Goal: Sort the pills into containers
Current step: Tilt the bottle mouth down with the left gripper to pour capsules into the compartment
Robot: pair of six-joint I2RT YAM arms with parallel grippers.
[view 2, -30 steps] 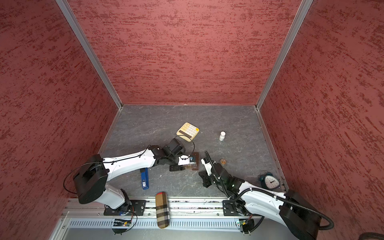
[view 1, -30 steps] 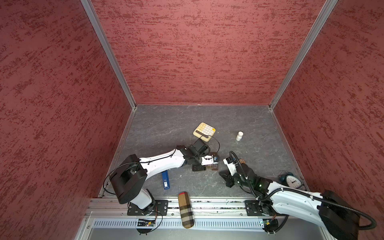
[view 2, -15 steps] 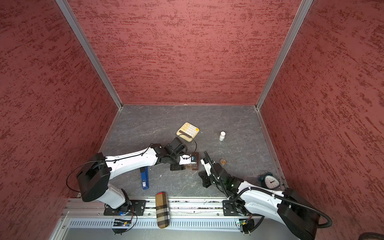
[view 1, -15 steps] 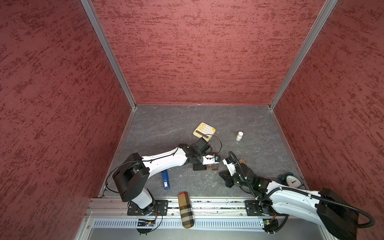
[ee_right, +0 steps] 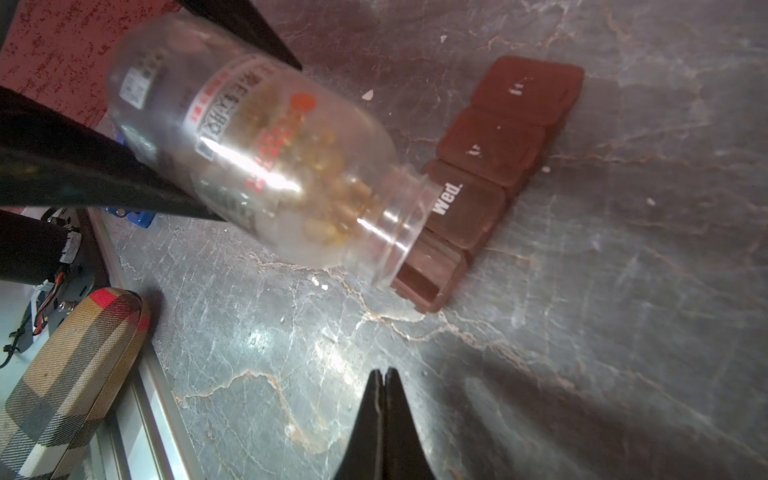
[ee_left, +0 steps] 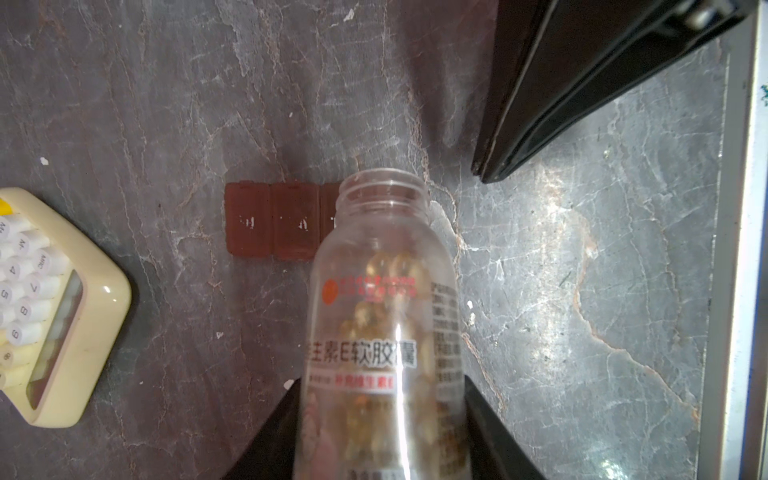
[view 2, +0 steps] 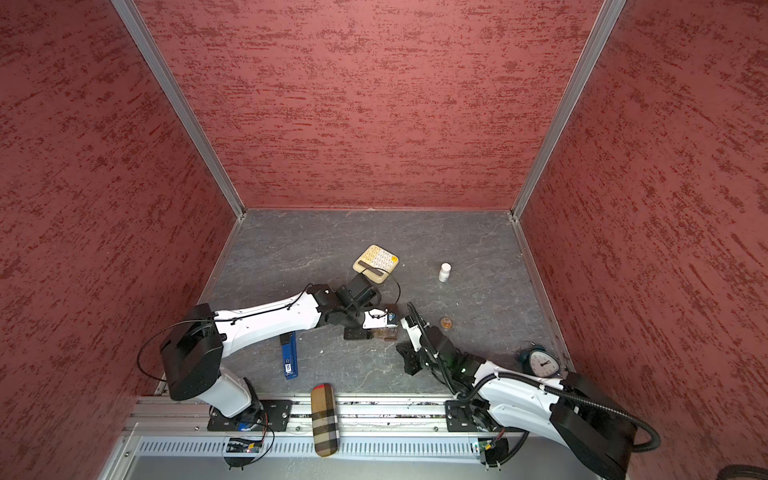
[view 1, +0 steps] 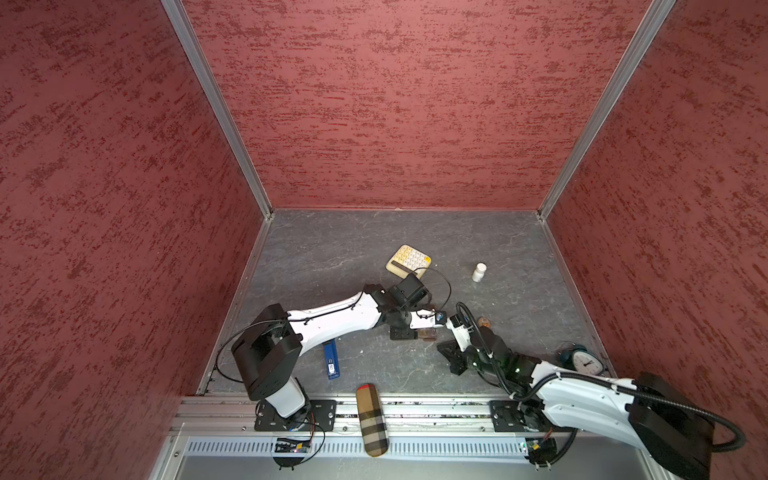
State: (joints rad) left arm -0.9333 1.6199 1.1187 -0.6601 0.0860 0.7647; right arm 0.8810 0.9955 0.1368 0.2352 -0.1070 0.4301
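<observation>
Currently, left jaws pinch a clear plastic bottle (ee_right: 257,166) of golden softgel pills (ee_right: 345,195), tilted, its mouth over the open end compartment of a dark brown plastic strip of lidded containers (ee_right: 490,153). Right jaws are pressed together near the strip.

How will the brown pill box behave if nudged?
The pill box likely slides, not tips: it lies low and flat on the glossy table. Probably light: thin translucent plastic. The bottle at its end could shift it.

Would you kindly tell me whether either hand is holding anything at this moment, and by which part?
The left hand holds the clear bottle by its lower body, near the base. The right hand is shut on nothing.
</observation>
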